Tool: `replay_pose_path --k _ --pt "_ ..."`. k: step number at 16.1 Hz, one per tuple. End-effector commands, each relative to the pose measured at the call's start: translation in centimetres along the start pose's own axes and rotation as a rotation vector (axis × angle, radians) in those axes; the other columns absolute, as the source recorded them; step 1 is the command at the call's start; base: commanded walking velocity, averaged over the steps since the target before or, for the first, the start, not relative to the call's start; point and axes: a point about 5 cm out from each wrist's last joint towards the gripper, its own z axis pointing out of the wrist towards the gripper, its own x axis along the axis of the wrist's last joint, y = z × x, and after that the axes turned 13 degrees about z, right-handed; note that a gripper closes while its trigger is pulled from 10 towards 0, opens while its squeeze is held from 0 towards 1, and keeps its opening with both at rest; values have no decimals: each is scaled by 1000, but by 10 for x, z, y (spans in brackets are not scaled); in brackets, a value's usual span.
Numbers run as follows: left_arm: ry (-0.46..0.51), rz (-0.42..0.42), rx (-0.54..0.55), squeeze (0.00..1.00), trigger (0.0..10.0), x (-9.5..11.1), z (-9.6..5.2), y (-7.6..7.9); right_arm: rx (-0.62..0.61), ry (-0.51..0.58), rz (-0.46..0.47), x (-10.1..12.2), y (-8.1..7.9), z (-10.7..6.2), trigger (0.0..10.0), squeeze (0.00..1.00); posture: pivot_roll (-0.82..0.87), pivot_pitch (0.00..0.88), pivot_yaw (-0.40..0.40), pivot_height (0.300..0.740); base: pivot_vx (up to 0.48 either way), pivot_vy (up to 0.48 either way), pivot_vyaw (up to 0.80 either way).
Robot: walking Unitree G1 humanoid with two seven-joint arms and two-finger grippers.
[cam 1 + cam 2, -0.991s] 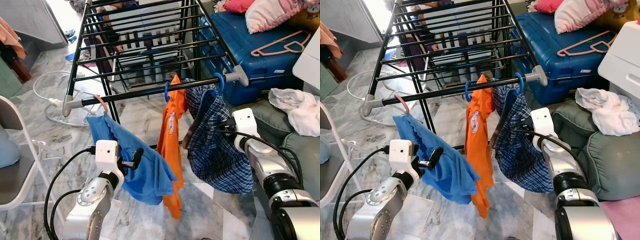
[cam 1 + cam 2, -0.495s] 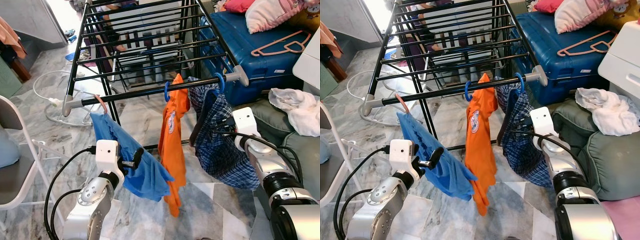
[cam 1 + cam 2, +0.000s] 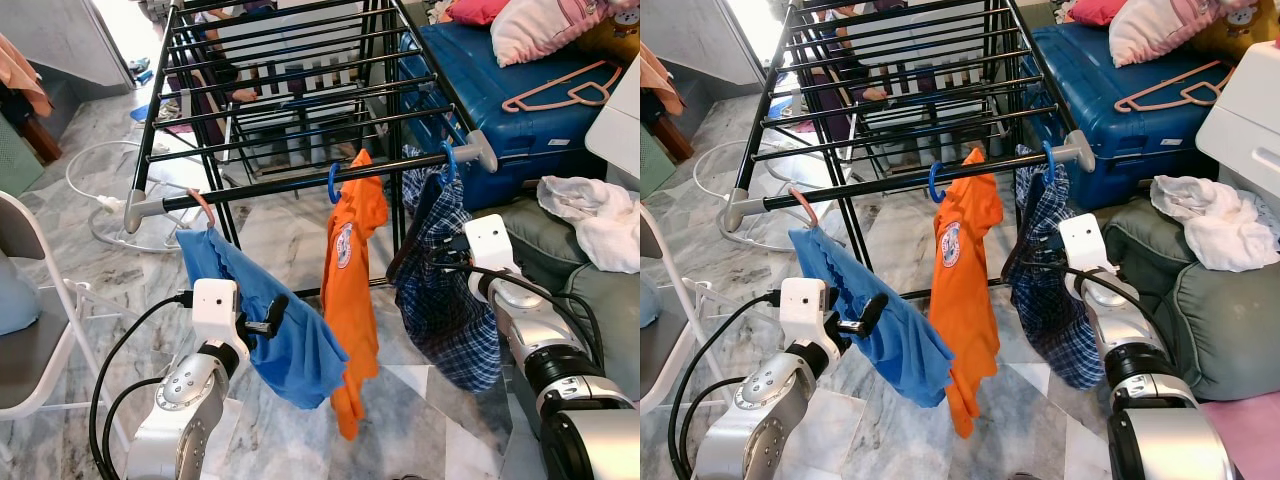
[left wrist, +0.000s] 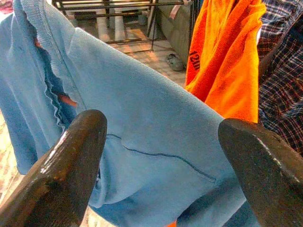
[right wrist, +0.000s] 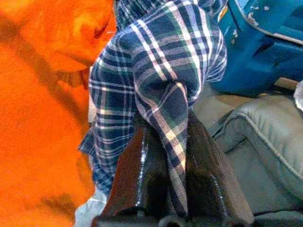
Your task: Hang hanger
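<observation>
A black drying rack's front bar [image 3: 270, 187] carries three hangers. A pink hook holds a blue shirt [image 3: 290, 335], a blue hook holds an orange shirt [image 3: 350, 290], and another blue hook [image 3: 447, 160] near the bar's right end holds a plaid shirt [image 3: 445, 310]. My right gripper [image 5: 165, 142] is shut on the plaid shirt's covered shoulder, just below the bar [image 3: 447, 255]. My left gripper [image 4: 161, 142] is open, its fingers apart in front of the blue shirt and holding nothing [image 3: 268, 318].
A blue suitcase [image 3: 520, 100] with a pink hanger [image 3: 565, 88] on it lies behind the rack's right end. A grey sofa with white cloth [image 3: 600, 220] is at my right. A folding chair [image 3: 30, 340] stands at the left, with a cable [image 3: 90, 200] on the floor.
The plaid shirt's hook has slid a little right along the bar with my right gripper still on it. The plaid and orange shirts have swung. The left arm has barely moved.
</observation>
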Motion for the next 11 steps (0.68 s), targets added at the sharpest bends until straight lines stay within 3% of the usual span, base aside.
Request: replay_pose_path --k 1,4,5,6,8,11 --pt "-17 25 38 0 10000 -2 -1 -5 13 68 0 10 -6 0 0 0 -90 71 127 740 0 0 0" --pt "-20 30 35 0 10000 -4 0 -4 20 140 16 14 -7 -5 0 0 -90 71 127 740 0 0 0" --pt "-15 35 32 0 10000 -3 1 -4 26 184 14 15 -7 -11 4588 0 -95 64 130 740 0 0 0" --pt "-14 35 33 0 10000 -3 1 -4 27 208 14 16 -7 -14 5686 0 -95 64 130 740 0 0 0" --pt "-14 36 36 0 10000 -3 1 -5 25 247 17 14 -7 -22 10000 0 -98 66 129 740 0 0 0" --pt "-9 43 41 0 10000 -2 0 -5 44 208 33 -8 -13 -39 10000 0 -94 63 128 740 0 0 0"
